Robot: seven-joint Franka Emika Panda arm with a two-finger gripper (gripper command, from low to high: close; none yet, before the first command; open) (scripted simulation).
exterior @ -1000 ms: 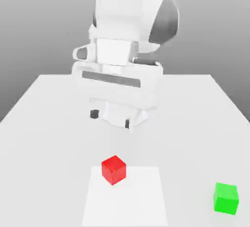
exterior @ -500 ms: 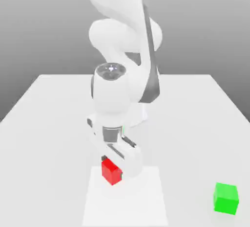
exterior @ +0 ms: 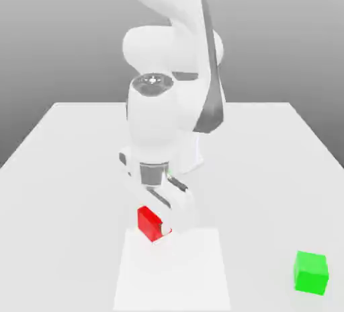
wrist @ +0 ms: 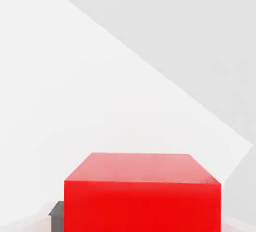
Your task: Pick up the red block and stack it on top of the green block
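In the exterior view the red block [exterior: 148,222] sits tilted between the fingers of my gripper [exterior: 157,227], which is shut on it, just above the near middle of the table. The hand view is filled low down by the red block [wrist: 142,196], with a dark fingertip [wrist: 56,214] showing beside it. The green block [exterior: 311,273] rests on the table at the exterior view's near right, well apart from the gripper. The white hand hides the far side of the red block.
A lighter square patch [exterior: 173,274] marks the white table [exterior: 60,169] under and in front of the gripper. The arm's base and links [exterior: 168,102] rise behind it at the table's middle.
The arm came down from a raised pose onto the red block and closed on it. Since half a second ago the block has risen slightly and tilted with the hand.
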